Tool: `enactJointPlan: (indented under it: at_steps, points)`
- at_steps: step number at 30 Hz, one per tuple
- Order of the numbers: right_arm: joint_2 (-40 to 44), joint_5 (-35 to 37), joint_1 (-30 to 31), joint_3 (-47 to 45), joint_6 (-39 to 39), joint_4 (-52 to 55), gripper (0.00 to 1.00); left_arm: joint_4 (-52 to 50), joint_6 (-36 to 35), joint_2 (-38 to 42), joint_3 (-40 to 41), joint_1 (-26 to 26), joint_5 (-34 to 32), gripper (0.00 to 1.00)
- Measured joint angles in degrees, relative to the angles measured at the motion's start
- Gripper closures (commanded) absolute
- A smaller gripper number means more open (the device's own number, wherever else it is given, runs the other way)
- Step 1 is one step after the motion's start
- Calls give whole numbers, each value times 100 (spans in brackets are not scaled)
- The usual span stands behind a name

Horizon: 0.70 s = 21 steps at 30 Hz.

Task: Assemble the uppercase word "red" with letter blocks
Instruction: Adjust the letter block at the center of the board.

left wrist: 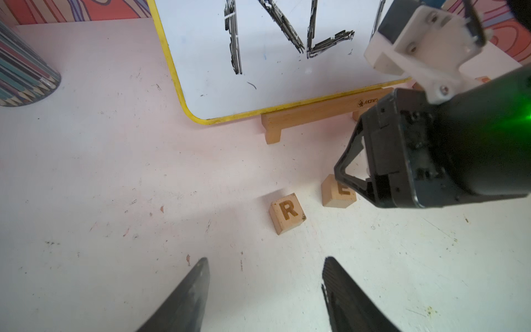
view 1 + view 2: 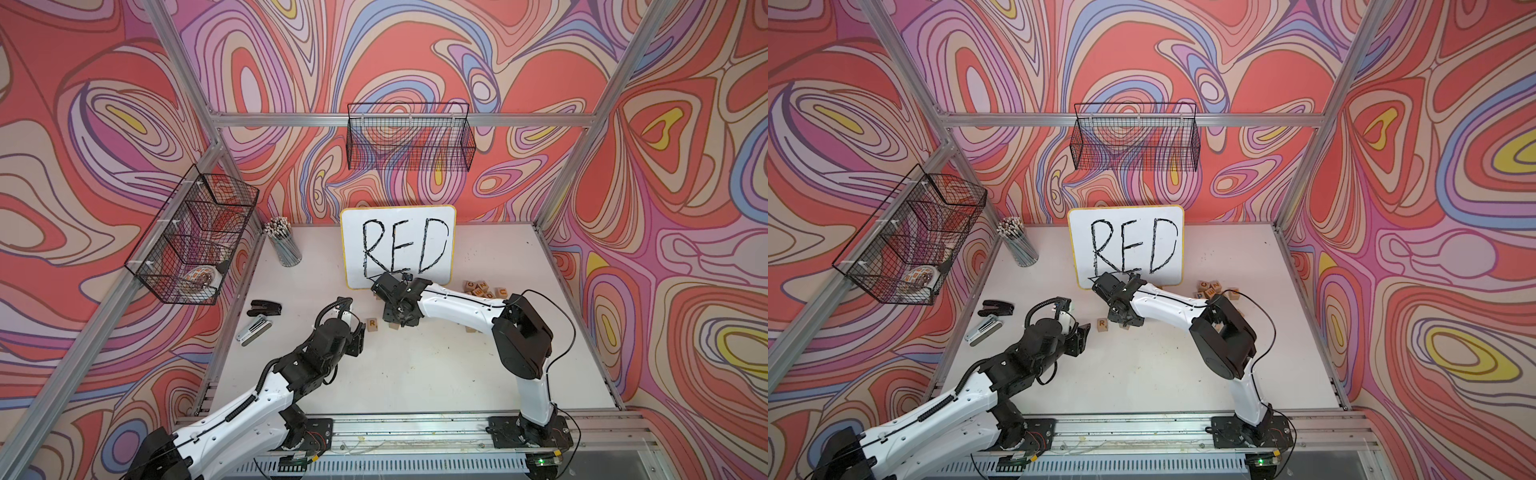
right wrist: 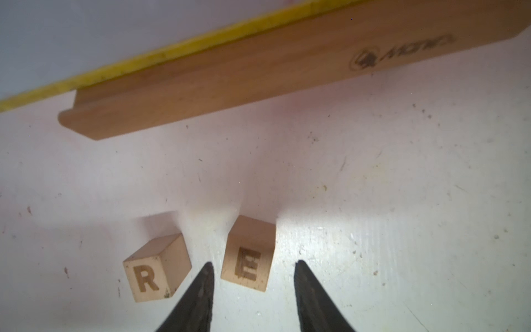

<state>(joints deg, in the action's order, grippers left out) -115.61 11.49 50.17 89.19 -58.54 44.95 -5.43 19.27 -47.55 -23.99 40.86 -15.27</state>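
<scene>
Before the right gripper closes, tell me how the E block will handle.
The E block looks like solid wood with flat faces, so probably stiff, light, apt to slide rather than roll. Its sides look smooth, so it may twist or slip between the narrow tips of the right gripper.

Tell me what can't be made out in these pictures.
E block: top views, mostly covered by the right gripper.
Block pile: top views, letters too small to read reliably.
Whiteboard word: left wrist view, cut off by the picture's edge.
</scene>
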Motion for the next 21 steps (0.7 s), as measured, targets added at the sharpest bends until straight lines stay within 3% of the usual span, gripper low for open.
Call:
enactJointPlan:
  at_steps: [21]
  points:
    - [-389,-520,-59,0,-87,-313,54,2,-15,-94,0,-4,-4,35]
